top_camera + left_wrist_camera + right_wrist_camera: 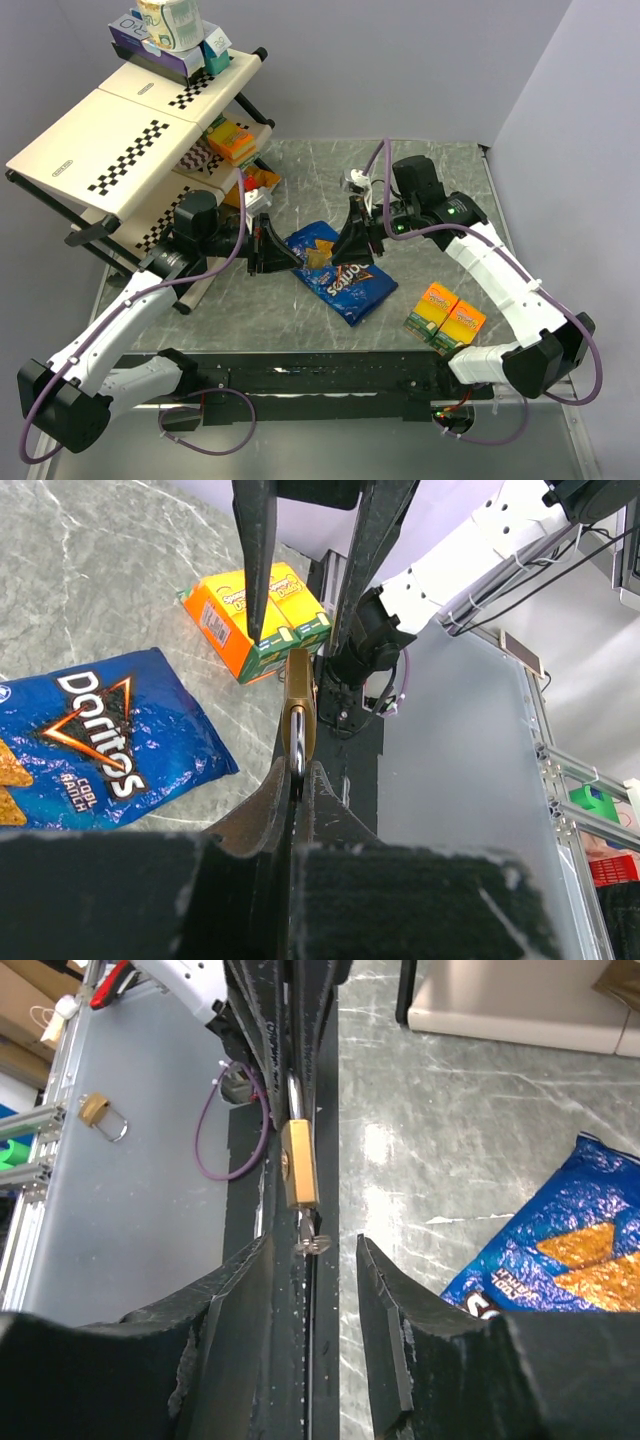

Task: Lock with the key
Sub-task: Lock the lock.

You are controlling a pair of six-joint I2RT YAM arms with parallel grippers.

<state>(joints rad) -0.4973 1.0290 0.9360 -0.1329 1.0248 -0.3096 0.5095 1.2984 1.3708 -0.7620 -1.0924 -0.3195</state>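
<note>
My left gripper (297, 775) is shut on the silver shackle of a brass padlock (298, 695) and holds it above the table. In the right wrist view the padlock (299, 1165) hangs from the left fingers (290, 1020), with a small silver key (312, 1243) sticking out of its bottom end. My right gripper (313, 1250) is open, its two fingertips on either side of the key head, with a gap on the right side. In the top view both grippers, left (268, 245) and right (355, 235), meet over the chip bag.
A blue Doritos bag (340, 272) lies under the grippers. Two orange-and-green boxes (446, 317) sit at the front right. A slanted shelf rack (140, 130) with boxes stands at the back left. A second padlock (100, 1115) lies on the grey surface beside the table.
</note>
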